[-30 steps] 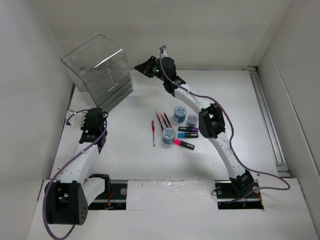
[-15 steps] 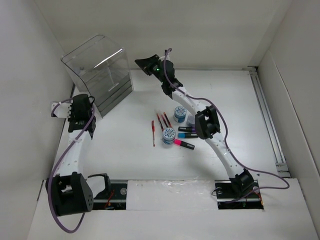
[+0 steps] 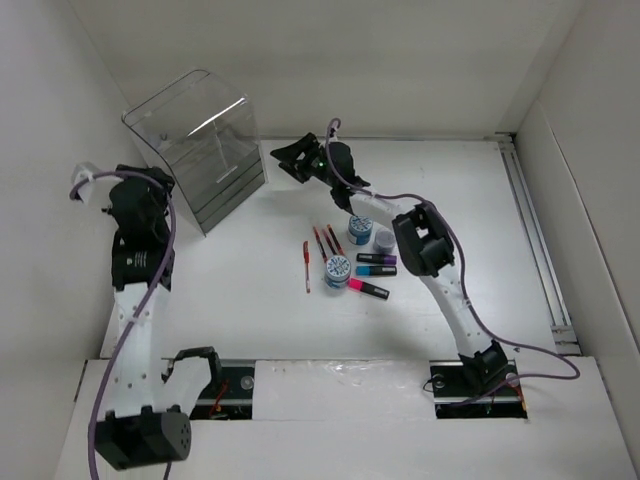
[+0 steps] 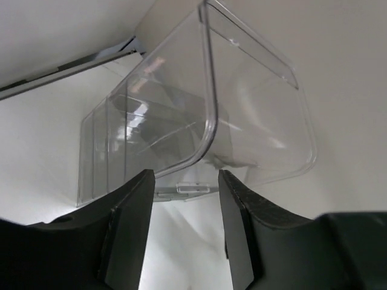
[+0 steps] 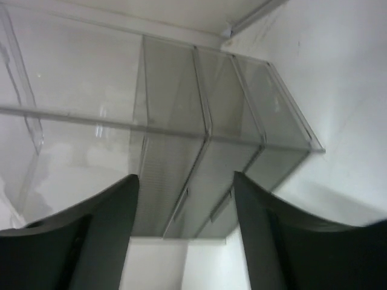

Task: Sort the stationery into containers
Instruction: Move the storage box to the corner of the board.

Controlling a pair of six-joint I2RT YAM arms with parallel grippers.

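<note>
Box [image 3: 195, 140] stands between left gripper [image 4: 185, 178] and right gripper [image 5: 184, 178], touching neither.

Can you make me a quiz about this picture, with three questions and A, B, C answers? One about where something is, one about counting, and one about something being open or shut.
1. Where does the clear box stand?
A) far-left corner of the table
B) near-right corner
C) between the arm bases

2. How many round tubs are there?
A) one
B) three
C) six

3. What is the right end effector doing?
A) shut on a red pen
B) shut on a tub
C) open, holding nothing

Answers:
1 A: the top view shows it far back on the left.
2 B: three patterned lids show in the middle.
3 C: in its wrist view the jaws stand apart with nothing between them.
</note>
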